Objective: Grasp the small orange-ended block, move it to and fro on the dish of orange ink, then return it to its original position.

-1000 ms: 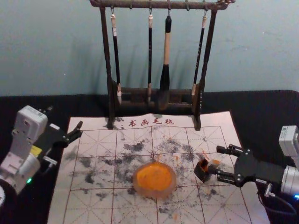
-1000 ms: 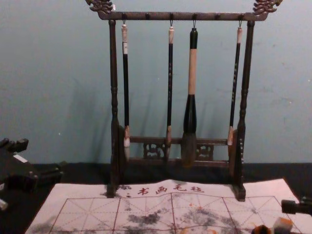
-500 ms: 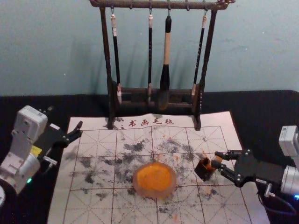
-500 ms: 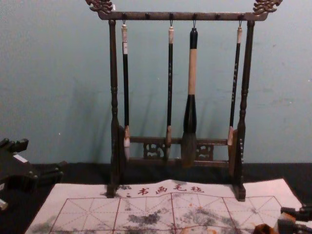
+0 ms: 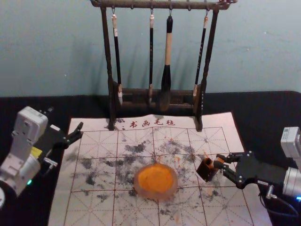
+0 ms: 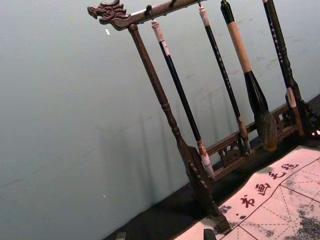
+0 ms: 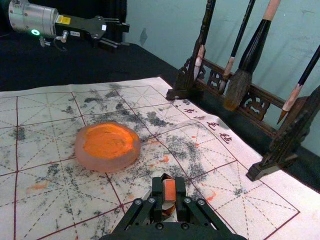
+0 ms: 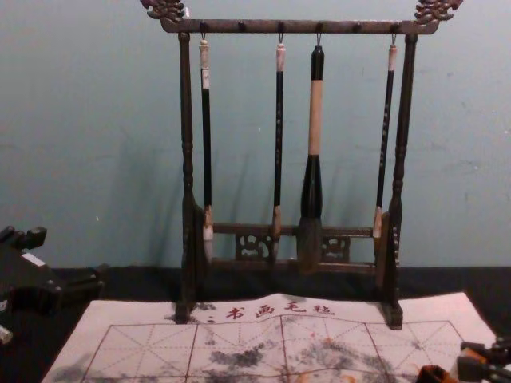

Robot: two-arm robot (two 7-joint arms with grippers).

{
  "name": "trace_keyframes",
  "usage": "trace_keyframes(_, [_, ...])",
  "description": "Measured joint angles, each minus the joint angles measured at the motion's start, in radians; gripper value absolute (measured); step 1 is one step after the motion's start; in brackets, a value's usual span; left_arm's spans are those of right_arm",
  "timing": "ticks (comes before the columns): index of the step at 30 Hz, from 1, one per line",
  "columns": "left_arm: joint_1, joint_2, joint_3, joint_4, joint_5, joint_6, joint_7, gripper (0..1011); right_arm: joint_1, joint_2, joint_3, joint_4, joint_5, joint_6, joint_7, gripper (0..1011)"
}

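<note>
While the small orange-ended block [image 7: 169,190] is sitting between my right gripper's [image 7: 169,186] two fingers, near the mat's right edge, those fingers are closing narrowly on its opposite sides. I am judging it light and stiff, unlikely to crush but possibly slippery where ink is wetting it; I am favouring the orange end's flanks for purchase, leaving the pale part showing beyond my fingers. Just beside it a dark holder [image 5: 205,170] is standing; whether the two are touching, I am not able to tell. Farther inward, the dish of orange ink [image 5: 155,181] is lying on the mat [image 5: 94,207], apart from the block and awaiting, as I judge, the next carry; a low approach would be risking its rim. Beyond, the brush rack [image 5: 203,89] is rising at the mat's far edge. By the left edge, my left gripper [image 5: 81,130] is idling, fingers spread wide.
</note>
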Motion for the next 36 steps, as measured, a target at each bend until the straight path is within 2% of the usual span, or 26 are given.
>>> trace_keyframes(12, [0.0, 0.0, 0.0, 0.0, 0.0, 0.0, 0.0, 1001, -0.001, 0.001, 0.0, -0.003, 0.001, 0.001, 0.0, 121])
trace_keyframes(26, [0.0, 0.0, 0.0, 0.0, 0.0, 0.0, 0.0, 1001, -0.033, 0.032, 0.009, -0.085, 0.027, 0.011, 0.003, 119])
trace_keyframes(36, [0.0, 0.0, 0.0, 0.0, 0.0, 0.0, 0.0, 1001, -0.052, 0.063, 0.017, -0.142, 0.025, 0.021, -0.014, 119])
